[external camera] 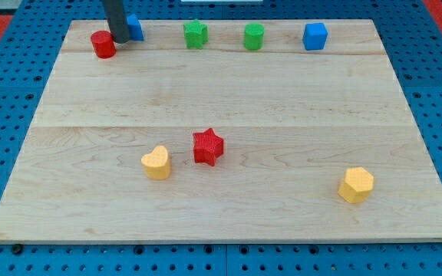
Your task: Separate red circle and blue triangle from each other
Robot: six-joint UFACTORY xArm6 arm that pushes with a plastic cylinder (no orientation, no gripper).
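As the board recedes from the view's bottom, the nearest blocks are a yellow hexagon point(356, 185) at lower right, a yellow heart point(156, 162) and a red star point(208, 147) nr centre; none bears on the task. Mid-board holds nothing; along the far edge, right to left: blue cube point(315, 36), green cylinder point(254, 36), green star point(196, 34), then the task pair at top left. Red circle point(103, 44) sits just left of my tip point(119, 40); blue triangle point(134, 27), partly hidden by the rod, lies just right & slightly farther; shape not fully legible. No claw on this rig, so nothing opens or grips; the tip stands betw. the two. Judgement: pair lies along a left-right axis w/ the tip wedged in the gap; a sideways push either way should widen it.
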